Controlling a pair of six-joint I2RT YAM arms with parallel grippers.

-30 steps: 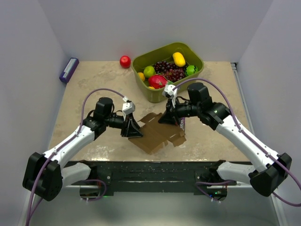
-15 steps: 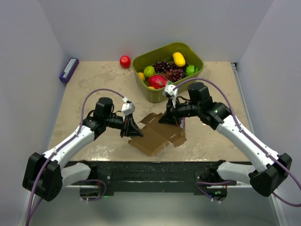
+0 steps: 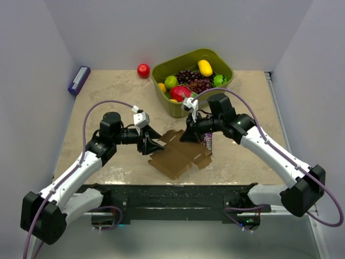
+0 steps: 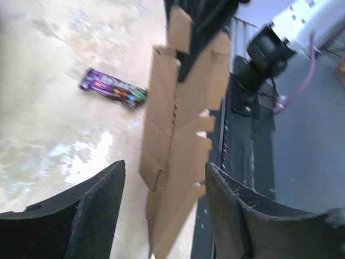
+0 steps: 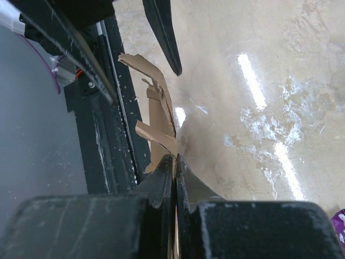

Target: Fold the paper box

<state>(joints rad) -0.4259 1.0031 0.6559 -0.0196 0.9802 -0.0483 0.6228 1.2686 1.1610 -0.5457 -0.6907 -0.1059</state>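
Note:
The paper box (image 3: 178, 155) is a flat brown die-cut sheet with flaps, near the table's front edge between the two arms. My left gripper (image 3: 153, 143) stands open at the sheet's left corner. In the left wrist view the paper box (image 4: 178, 124) runs away from the gripper (image 4: 164, 186), its near end lying between the spread fingers (image 4: 91, 210) without being pinched. My right gripper (image 3: 188, 135) is shut on the sheet's far edge. The right wrist view shows the paper box (image 5: 160, 116) coming out of that closed gripper (image 5: 174, 160).
An olive-green bin (image 3: 222, 58) full of fruit stands at the back, right behind the right wrist. A red apple (image 3: 143, 70) lies to its left. A purple box (image 3: 78, 80) is by the left wall. A purple candy bar (image 3: 209, 141) lies beside the sheet's right end.
The left gripper shut at the sheet's left corner, then opened wide and rose a little. The right gripper stayed shut on the sheet and barely moved.

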